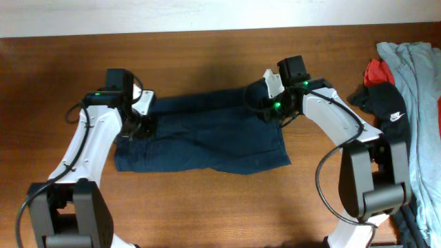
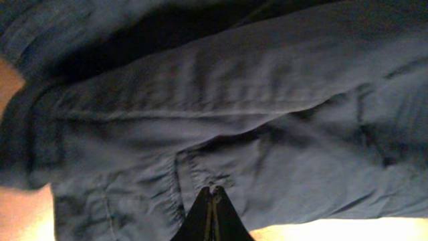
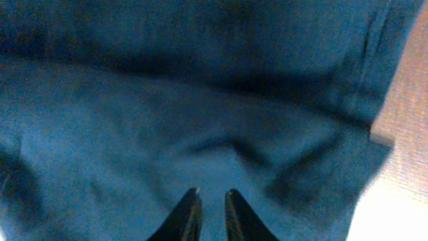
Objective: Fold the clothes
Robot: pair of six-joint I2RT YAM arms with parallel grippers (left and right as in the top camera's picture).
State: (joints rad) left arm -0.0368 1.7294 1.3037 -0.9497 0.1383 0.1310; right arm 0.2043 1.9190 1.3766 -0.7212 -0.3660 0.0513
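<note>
Both: left gripper (image 2: 212, 195) shut above shorts (image 1: 207, 134) — right gripper (image 3: 212, 196) ajar.

Closed fingers (image 2: 202, 224) above navy shorts (image 2: 267, 100)

Overhead: straight down, far, whole table (image 1: 220, 55). Wrist cams: close-in, looking past own fingertips (image 2: 200, 221) onto shorts (image 1: 207, 134), which overhead also sees.

Most likely a robot test bench in a lab or workshop: a plain brown wooden worktop (image 1: 207, 207) with a left arm (image 1: 89, 145) and a right arm (image 1: 337, 124), both white and black, standing at its near edge. Navy shorts (image 1: 207, 134) lie spread between them, spare garments (image 1: 413, 89) are heaped at the right end, and a pale strip (image 1: 138, 17) beyond is all that shows of the room
</note>
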